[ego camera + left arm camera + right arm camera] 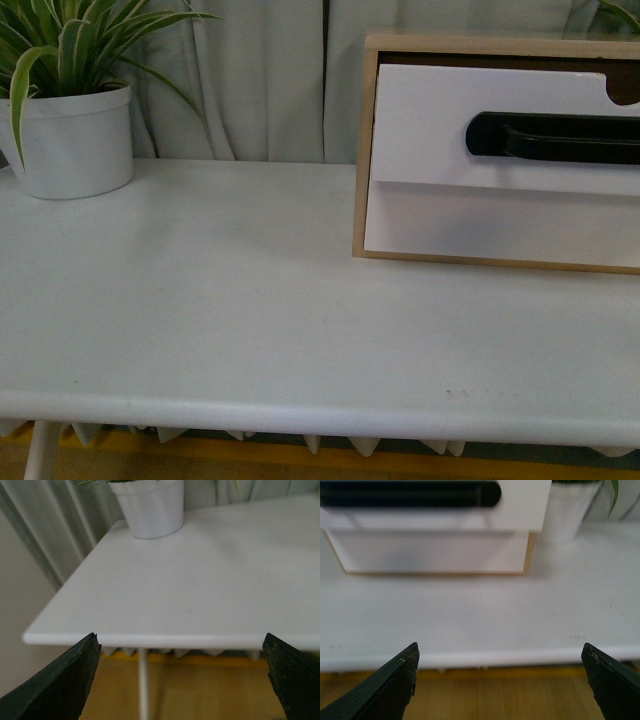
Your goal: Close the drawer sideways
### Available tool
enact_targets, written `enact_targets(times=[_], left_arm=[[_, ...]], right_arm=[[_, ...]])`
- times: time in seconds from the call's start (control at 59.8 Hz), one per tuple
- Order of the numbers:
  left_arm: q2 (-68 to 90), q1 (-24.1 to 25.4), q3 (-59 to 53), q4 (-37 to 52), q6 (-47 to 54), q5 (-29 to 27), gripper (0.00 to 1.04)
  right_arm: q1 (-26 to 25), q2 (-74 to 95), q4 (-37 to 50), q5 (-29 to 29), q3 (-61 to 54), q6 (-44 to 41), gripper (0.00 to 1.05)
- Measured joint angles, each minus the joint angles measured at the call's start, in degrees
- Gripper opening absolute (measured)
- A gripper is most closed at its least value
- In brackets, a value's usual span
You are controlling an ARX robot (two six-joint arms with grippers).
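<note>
Plant point(60, 40): striped green leaves, far left at the back of the table, in a white pot point(75, 140).
Left gripper point(180, 636): jaws spread wide, nothing between them. It hangs off the table's front edge, facing the pot, and does not show in the front view.
Table point(250, 300): white top with a rounded front edge. The left wrist view shows one thin white leg point(143, 685) and the wood floor point(200, 690) below.
Curtain point(270, 80): pale folds behind the table.
Cabinet point(365, 150): light wood frame, standing on the table right of centre at the back and running out of frame on the right.
Drawer point(430, 130): upper slot of the cabinet. Its white front stands out past the frame and overhangs the slot below, with a dark gap above it, so it is partly open.
Handle point(560, 138): long black bar across the drawer front.
Notch point(622, 90): rounded cut in the drawer's top edge, near the right border.
Lower front point(500, 225): plain white, flush in the frame, shaded by the drawer.
Right gripper point(500, 645): jaws wide apart and empty, off the table's front edge, facing the cabinet and well apart from it.
Second pot point(570, 510): white, just beside the cabinet's end, seen in the right wrist view.
</note>
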Motion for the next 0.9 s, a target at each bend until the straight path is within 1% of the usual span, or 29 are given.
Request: enact_targets(times=[0.05, 0.084, 0.134, 0.184, 0.217, 0.301, 0.368, 0.401, 0.418, 0.452, 0.468, 0.502, 0.602, 0.635, 0.702, 0.853, 0.903], left_arm=[[2.1, -0.1, 0.5, 1.0, 5.0, -0.2, 0.98], [4.5, -0.1, 1.2, 3.7, 9.8, 0.5, 0.98], [6.8, 0.3, 1.8, 6.9, 13.4, 1.8, 0.98], [10.0, 0.9, 2.4, 12.0, 18.3, 3.9, 0.98], [12.1, 1.2, 2.7, 15.3, 20.9, 5.0, 0.98], [17.2, 1.4, 3.7, 22.8, 29.5, 9.0, 0.98], [21.0, 1.3, 4.5, 28.7, 36.4, 13.1, 0.98], [23.5, 1.3, 5.1, 32.1, 40.8, 16.2, 0.98], [24.7, 1.2, 5.3, 33.8, 42.4, 17.7, 0.98], [27.1, 1.0, 5.7, 37.1, 47.1, 20.9, 0.98], [28.3, 0.9, 5.9, 38.6, 49.3, 22.4, 0.98], [30.0, 0.5, 6.4, 40.6, 52.3, 24.7, 0.98], [35.5, -1.5, 8.1, 44.9, 61.2, 30.4, 0.98], [36.9, -2.3, 8.7, 45.2, 64.1, 31.4, 0.98], [39.7, -4.3, 9.9, 45.8, 68.0, 32.2, 0.98], [46.1, -10.2, 13.1, 46.8, 74.5, 31.6, 0.98], [49.0, -12.9, 14.9, 47.5, 76.3, 30.4, 0.98]], right_arm=[[-1.7, 4.1, 0.2, -2.4, 1.7, -0.5, 0.95], [-3.1, 7.1, 1.1, -4.7, 3.3, -1.3, 0.95], [-4.4, 10.4, 2.2, -6.8, 5.3, -2.9, 0.95], [-5.4, 13.4, 2.3, -9.2, 7.7, -5.5, 0.95], [-5.6, 14.6, 2.2, -9.7, 8.7, -6.8, 0.95], [-6.6, 19.2, 1.6, -11.9, 12.7, -13.5, 0.95], [-7.4, 22.4, 0.4, -13.3, 15.7, -18.6, 0.95], [-7.8, 23.7, -0.1, -13.9, 17.1, -20.7, 0.95], [-8.1, 25.0, -0.9, -14.5, 18.7, -23.7, 0.95], [-8.4, 26.6, -2.0, -15.2, 20.9, -27.0, 0.95], [-8.5, 27.0, -2.3, -15.3, 21.5, -27.4, 0.95], [-8.7, 28.5, -3.2, -15.8, 23.7, -31.0, 0.95], [-8.7, 31.6, -4.7, -16.7, 27.8, -36.8, 0.95], [-8.7, 33.0, -5.1, -17.0, 29.5, -39.6, 0.95], [-8.8, 35.3, -5.7, -17.4, 31.8, -42.6, 0.95], [-10.5, 41.1, -7.0, -18.6, 37.6, -48.9, 0.95], [-11.3, 43.1, -7.4, -18.9, 39.5, -50.7, 0.95]])
